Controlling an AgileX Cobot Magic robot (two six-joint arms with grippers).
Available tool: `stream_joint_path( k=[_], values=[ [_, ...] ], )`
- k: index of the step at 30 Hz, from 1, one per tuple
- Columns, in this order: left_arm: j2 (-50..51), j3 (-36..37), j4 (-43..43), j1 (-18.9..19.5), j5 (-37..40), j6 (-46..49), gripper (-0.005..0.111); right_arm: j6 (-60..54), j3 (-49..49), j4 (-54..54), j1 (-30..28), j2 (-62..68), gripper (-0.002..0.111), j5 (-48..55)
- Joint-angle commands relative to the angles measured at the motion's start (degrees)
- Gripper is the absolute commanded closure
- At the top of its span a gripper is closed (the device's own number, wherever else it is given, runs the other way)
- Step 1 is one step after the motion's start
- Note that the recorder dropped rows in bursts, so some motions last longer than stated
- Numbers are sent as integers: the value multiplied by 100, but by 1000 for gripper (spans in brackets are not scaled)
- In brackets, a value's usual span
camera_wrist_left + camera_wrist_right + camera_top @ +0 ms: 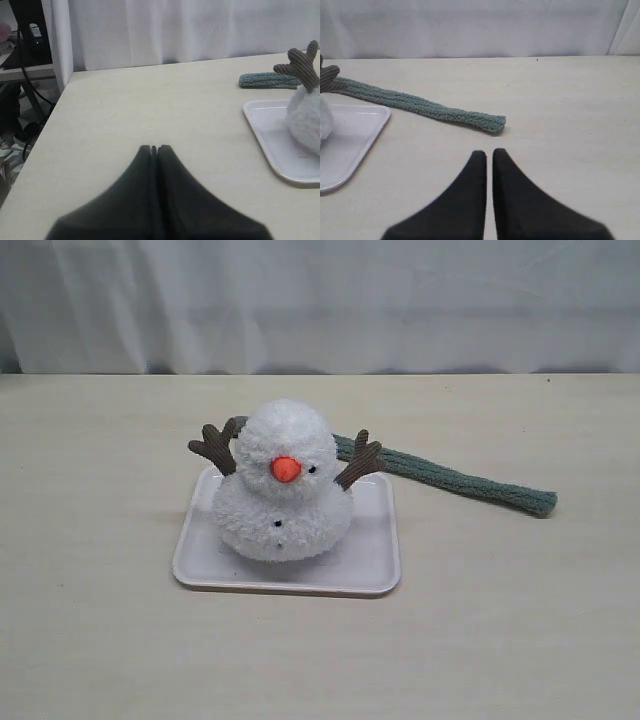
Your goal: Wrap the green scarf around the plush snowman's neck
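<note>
One snowman, one green scarf, one tray, two tools: left tool, right tool

Table, white tray, green scarf

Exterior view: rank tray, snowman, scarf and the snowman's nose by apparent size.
1. white tray
2. plush snowman
3. green scarf, by visible area only; longest outline, and part of it is hidden behind the snowman, so unsure
4. orange nose

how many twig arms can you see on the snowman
2. One twig arm sticks up on the exterior view's left of the plush snowman, the other twig arm on its right, in front of the green scarf. No more seem hidden.
</note>
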Motion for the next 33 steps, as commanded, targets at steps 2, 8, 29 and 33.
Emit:
stream_joint_path(
  k=[2,8,29,33],
  values=[
    [-11,17,-12,-37,-71,-14,107,-88,21,-211,-22,-25,104,-298],
    [-11,17,-12,-37,-71,-14,107,-105,21,-295,-22,-25,104,-1204],
    [-11,17,-12,-37,-71,-14,107,1838,-325,728,-22,-25,103,-6069],
    [-11,17,-12,-37,-71,-14,107,1704,-1662,-117,-22,657,72,-3704]
  ],
)
